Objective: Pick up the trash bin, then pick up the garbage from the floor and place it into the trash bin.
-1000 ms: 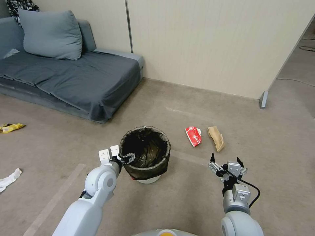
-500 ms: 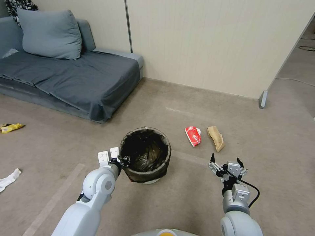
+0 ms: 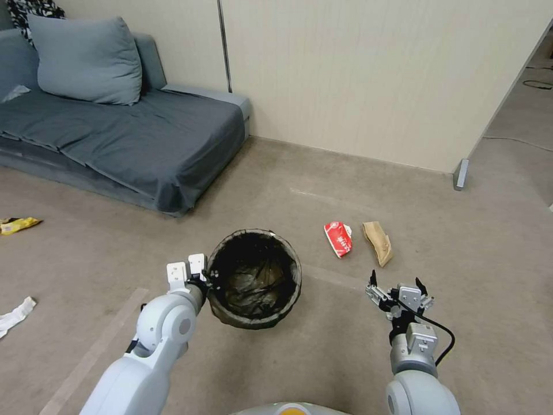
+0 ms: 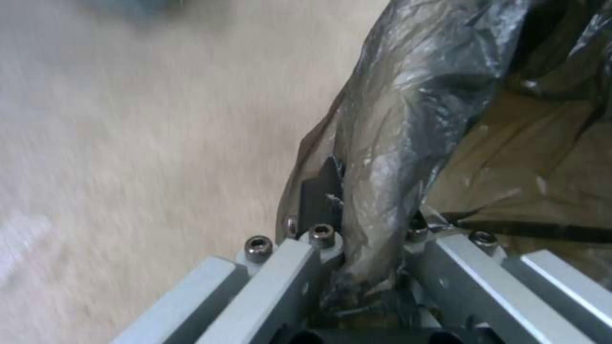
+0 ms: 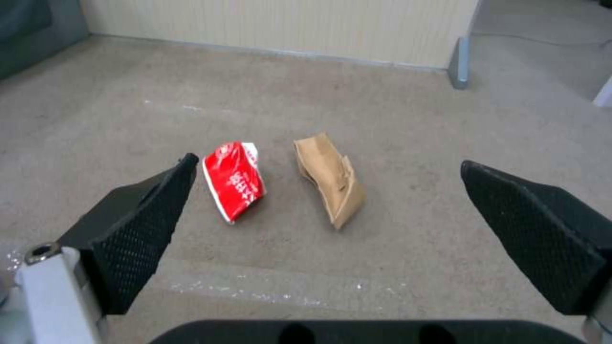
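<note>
The trash bin point(image 3: 254, 279), round and lined with a dark bag, hangs off the floor in front of me. My left gripper point(image 3: 206, 281) is shut on its left rim. In the left wrist view the bag-covered rim point(image 4: 382, 157) is pinched in the left gripper point(image 4: 366, 224). My right gripper point(image 3: 397, 286) hovers open above the floor, near two pieces of garbage: a crumpled red-and-white cup point(image 3: 339, 238) and a tan paper bag point(image 3: 378, 243). The right wrist view shows the cup point(image 5: 233, 180) and the bag point(image 5: 328, 179) beyond the open right gripper point(image 5: 338, 229). A yellow wrapper point(image 3: 14, 225) and a white tissue point(image 3: 14, 316) lie far left.
A grey sofa point(image 3: 132, 144) with a cushion point(image 3: 86, 60) fills the back left. A panelled wall point(image 3: 374, 75) runs behind, ending at a partition foot point(image 3: 461, 174). A tape strip point(image 3: 98, 351) crosses the carpet by my left arm.
The left gripper has raised the bin off the floor, so its white base no longer shows and its mouth faces the camera more. The right arm has stayed put.
</note>
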Robot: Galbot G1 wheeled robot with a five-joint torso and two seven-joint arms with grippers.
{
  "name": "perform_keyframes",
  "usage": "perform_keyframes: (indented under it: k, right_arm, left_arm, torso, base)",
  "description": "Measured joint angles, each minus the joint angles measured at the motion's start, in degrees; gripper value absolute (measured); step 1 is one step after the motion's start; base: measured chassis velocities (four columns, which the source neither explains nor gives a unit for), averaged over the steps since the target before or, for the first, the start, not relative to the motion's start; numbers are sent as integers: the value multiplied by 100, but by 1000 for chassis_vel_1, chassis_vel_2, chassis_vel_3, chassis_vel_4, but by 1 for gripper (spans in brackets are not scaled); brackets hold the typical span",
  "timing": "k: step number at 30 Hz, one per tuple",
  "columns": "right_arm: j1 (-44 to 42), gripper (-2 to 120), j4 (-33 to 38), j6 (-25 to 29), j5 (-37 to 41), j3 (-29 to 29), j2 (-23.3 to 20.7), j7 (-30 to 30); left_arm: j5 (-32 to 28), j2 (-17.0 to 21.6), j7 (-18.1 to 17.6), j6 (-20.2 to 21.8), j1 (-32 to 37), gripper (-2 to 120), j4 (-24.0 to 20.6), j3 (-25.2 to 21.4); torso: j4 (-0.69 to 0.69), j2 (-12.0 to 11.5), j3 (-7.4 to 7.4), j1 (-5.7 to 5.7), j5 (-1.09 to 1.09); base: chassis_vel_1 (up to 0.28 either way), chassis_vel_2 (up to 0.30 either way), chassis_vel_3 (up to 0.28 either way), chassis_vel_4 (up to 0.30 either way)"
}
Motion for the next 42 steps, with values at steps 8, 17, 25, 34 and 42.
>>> perform_keyframes:
  k: [8, 17, 25, 34, 42]
  right_arm:
    - [5, 100, 52, -8, -9, 14, -12, -3]
    - [-119, 100, 226, 120, -162, 33, -5, -70]
    - [-312, 100, 332, 344, -193, 114, -14, -158]
    - [-360, 100, 387, 427, -179, 108, 0, -173]
    - [-312, 100, 392, 478, -94, 113, -5, -183]
  left_arm:
    - [491, 181, 227, -3, 242, 1, -944, -217]
    - [1004, 289, 437, -7, 1045, 0, -2404, -671]
    - [1281, 100, 460, -11, 1461, 0, -2571, -786]
    - [1357, 57, 455, -13, 1437, 0, -2553, -810]
    - [1413, 36, 493, -14, 1428, 0, -2537, -788]
  torso:
    - [1, 0, 0, 0, 1]
    - [0, 0, -1, 0, 0]
    - [0, 0, -1, 0, -1]
    - [0, 0, -1, 0, 0]
    - [0, 0, -1, 0, 0]
  base:
    - [0, 0, 0, 0]
    - [0, 0, 0, 0]
    - [0, 0, 0, 0]
    - [0, 0, 0, 0]
    - [0, 0, 0, 0]
